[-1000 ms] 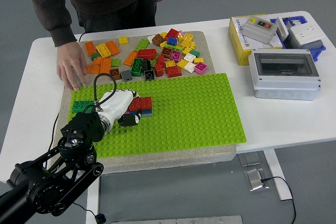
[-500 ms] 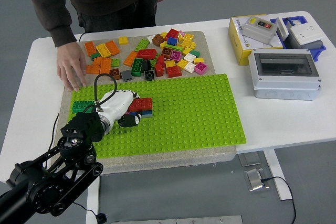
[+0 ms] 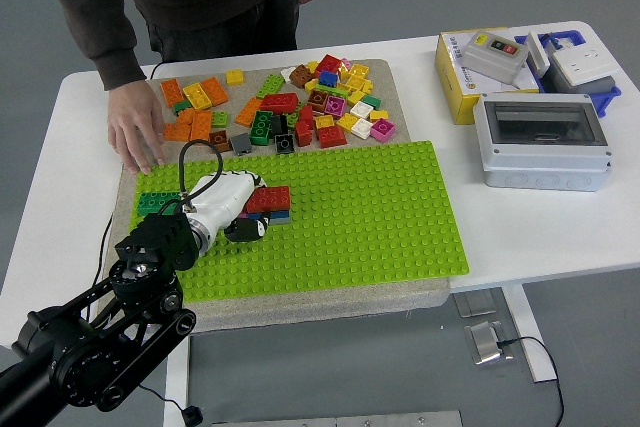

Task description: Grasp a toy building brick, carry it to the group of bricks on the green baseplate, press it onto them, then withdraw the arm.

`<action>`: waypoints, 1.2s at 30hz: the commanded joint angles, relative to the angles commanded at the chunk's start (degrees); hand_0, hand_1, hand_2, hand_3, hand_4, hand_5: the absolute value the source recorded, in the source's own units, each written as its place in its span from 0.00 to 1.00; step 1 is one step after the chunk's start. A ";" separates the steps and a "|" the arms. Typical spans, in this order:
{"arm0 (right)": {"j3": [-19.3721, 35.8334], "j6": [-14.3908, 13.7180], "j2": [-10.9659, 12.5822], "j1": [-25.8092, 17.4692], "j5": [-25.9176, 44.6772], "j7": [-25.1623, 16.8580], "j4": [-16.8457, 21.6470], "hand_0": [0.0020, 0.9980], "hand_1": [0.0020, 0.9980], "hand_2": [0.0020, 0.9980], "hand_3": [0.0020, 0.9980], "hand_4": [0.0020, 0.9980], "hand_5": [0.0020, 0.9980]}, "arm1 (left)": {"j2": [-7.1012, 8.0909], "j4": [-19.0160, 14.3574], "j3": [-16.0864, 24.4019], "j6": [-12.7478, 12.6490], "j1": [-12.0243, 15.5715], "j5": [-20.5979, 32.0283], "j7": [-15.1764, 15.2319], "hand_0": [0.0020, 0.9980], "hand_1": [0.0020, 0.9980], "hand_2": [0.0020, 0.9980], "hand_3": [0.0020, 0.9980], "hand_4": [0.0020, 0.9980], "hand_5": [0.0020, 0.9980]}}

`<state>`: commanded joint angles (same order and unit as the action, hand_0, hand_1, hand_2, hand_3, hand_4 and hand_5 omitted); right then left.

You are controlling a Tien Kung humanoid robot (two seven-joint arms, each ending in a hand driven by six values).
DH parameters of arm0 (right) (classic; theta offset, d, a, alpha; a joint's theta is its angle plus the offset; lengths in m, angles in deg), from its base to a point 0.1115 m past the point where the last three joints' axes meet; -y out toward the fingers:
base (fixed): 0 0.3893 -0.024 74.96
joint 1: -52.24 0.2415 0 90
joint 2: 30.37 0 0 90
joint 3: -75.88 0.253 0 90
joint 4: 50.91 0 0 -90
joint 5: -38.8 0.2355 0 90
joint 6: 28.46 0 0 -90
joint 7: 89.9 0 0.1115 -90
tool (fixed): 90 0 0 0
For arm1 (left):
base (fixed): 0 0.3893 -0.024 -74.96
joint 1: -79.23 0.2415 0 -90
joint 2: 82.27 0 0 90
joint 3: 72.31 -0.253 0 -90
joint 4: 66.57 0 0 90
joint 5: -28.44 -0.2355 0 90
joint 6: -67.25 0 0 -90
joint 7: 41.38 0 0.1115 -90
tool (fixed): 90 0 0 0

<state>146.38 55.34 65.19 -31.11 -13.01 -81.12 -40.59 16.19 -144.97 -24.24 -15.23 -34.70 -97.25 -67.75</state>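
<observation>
- Head view: the left arm point(image 3: 105, 332) comes in from the lower left corner, black and jointed, ending in the left hand point(image 3: 225, 204) with its white shell lying low over the green baseplate point(image 3: 370, 212).
- The hand sits at the left part of the baseplate, right up against a red brick point(image 3: 271, 197) that rests on a small stack with a blue brick point(image 3: 280, 215) showing under it.
- Dark fingers point(image 3: 246, 228) curl beneath the white shell beside the red brick; from here I cannot tell whether they are clamped on it or merely touching it.
- A flat green brick point(image 3: 156, 201) sits on the baseplate just left of the hand.
- The baseplate lies on a grey mat point(image 3: 330, 302) on the white table point(image 3: 545, 227).
- Beyond the baseplate's far edge a loose pile of bricks point(image 3: 300, 102) in orange, yellow, red, green and pink is scattered over the mat.
- A person in a dark sleeve stands at the far side, one hand point(image 3: 140, 132) pressed flat on the mat's left corner, near the orange bricks.
- At the right of the table sit a grey enclosure with a clear lid point(image 3: 543, 140), a yellow box point(image 3: 472, 82) and a blue tray point(image 3: 578, 57).
- The right arm is not visible.
</observation>
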 joint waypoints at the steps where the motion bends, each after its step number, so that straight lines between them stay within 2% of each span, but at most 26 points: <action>1: 0.01 0.00 0.00 -0.02 0.00 0.00 0.00 0.63 0.63 0.62 0.62 0.45 0.74 | 0.00 -0.01 0.00 -0.02 0.01 0.01 0.02 0.95 0.94 0.91 0.67 0.46 0.33; 36: 0.31 0.03 -0.03 -0.16 -0.14 0.05 0.00 0.63 0.63 0.62 0.62 0.45 0.74 | 0.24 -0.73 0.29 0.58 0.00 0.77 0.64 0.95 0.95 0.92 0.68 0.47 0.34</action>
<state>146.69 55.36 65.16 -31.27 -13.15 -81.07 -40.59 16.43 -145.69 -23.95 -14.65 -34.70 -96.48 -67.11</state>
